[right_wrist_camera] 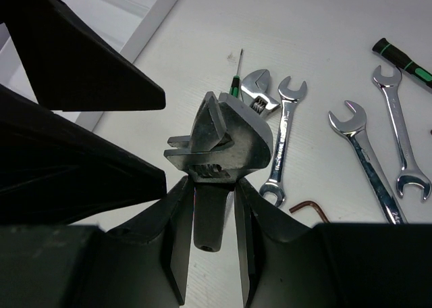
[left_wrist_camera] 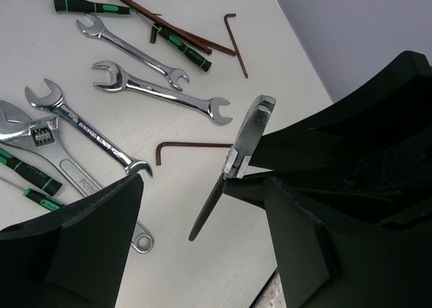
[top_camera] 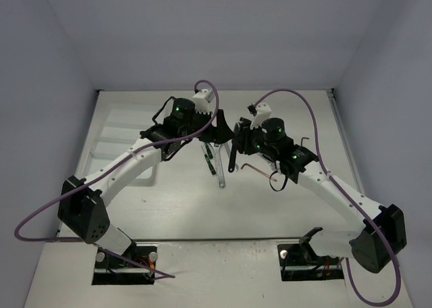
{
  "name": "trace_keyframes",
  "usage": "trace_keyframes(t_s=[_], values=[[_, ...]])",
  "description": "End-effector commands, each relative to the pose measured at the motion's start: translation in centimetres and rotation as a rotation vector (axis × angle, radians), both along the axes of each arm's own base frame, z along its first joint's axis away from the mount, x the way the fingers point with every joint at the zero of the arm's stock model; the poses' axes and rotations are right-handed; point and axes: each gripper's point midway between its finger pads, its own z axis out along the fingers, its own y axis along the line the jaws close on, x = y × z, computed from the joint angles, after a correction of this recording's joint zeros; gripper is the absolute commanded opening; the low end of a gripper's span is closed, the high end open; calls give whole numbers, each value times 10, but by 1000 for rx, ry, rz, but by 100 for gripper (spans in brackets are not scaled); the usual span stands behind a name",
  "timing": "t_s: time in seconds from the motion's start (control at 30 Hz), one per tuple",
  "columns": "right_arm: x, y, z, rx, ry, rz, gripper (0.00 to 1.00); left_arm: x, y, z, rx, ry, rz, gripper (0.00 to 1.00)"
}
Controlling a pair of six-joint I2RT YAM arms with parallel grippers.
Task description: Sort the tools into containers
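Right gripper point(right_wrist_camera: 210, 210): pinching black-handled, grey-headed adjustable wrench point(right_wrist_camera: 223, 136), aloft.
Left gripper point(left_wrist_camera: 202, 220): spread wide, near its handle.
Handover, probably: left clamps handle before right releases.

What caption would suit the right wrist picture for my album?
Right jaws grip a dark adjustable wrench just below its head, with silver wrenches lying on the white table beyond.
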Motion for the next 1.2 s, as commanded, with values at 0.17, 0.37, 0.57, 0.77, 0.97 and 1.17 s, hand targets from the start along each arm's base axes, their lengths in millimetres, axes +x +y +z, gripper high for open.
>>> trace_keyframes(t_s=[0.17, 0.37, 0.57, 0.77, 0.97, 1.17], values=[[2, 28, 55, 105, -128, 90, 0, 13, -15, 74, -171, -216, -14, 64], [2, 33, 56, 111, -125, 110, 0, 14, -21, 69, -171, -206, -39, 58], [2, 35, 59, 113, -129, 118, 0, 7, -26, 56, -168, -168, -86, 56], [2, 38, 58, 117, -124, 129, 0, 6, -29, 45, -161, -146, -103, 38], [1, 40, 58, 122, -116, 140, 0, 15, -21, 54, -155, -196, -53, 0], [0, 40, 56, 129, -101, 136, 63, 28, 23, 56, -171, -197, 109, 0]])
